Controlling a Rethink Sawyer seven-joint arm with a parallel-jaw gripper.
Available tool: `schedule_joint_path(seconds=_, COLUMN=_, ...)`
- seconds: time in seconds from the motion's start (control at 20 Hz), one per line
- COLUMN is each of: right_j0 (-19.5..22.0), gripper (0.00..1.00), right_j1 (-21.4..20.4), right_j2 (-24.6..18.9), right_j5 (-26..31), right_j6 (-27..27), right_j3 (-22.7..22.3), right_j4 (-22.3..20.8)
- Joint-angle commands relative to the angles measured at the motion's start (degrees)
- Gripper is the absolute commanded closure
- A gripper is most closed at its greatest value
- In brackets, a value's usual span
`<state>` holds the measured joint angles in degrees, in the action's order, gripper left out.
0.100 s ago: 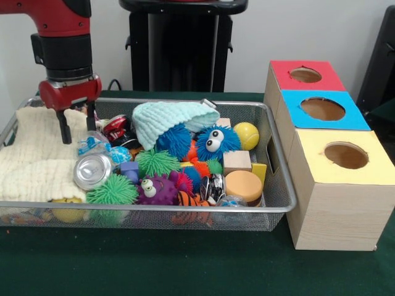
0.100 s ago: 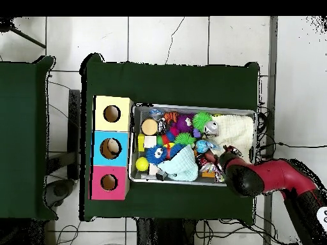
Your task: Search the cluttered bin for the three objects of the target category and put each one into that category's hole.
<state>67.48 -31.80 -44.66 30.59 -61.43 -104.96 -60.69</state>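
Gripper (image 1: 76, 126) hanging low over the far-left part of the wire bin (image 1: 279, 203), fingers (image 1: 64, 131) apart with nothing between them, tips just above a cream knitted cloth (image 1: 34, 160) and beside a crumpled plastic wrapper (image 1: 92, 145). Silver can (image 1: 92, 171) lying right of the cloth, near a green spiky ball (image 1: 112, 191). Purple spiky toy with eyes (image 1: 155, 190) next to it; blue furry toy with big eyes (image 1: 216, 142) further right, touching a mint knitted cloth (image 1: 166, 118). Yellow ball (image 1: 246, 135) at the far-right corner; wooden cube (image 1: 237, 161) and round wooden disc (image 1: 243, 185) nearer. Right of the bin on the green desk (image 1: 154, 265): three boxes in a row, red hole box (image 1: 305, 75) farthest, blue hole box (image 1: 323, 109) in the middle, yellow hole box (image 1: 346, 156) nearest. Target category unclear.
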Motion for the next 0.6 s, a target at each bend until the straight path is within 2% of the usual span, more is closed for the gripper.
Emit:
schedule_joint_path(seconds=0.05, right_j0=0.0, gripper=0.00, right_j1=1.7, right_j2=-2.5, right_j5=3.5, right_j6=15.8, right_j3=-1.6, right_j4=0.3)
schedule_joint_path(seconds=0.6, right_j0=-0.1, gripper=0.00, right_j1=1.8, right_j2=-2.8, right_j5=3.7, right_j6=15.9, right_j3=-1.5, right_j4=0.8)
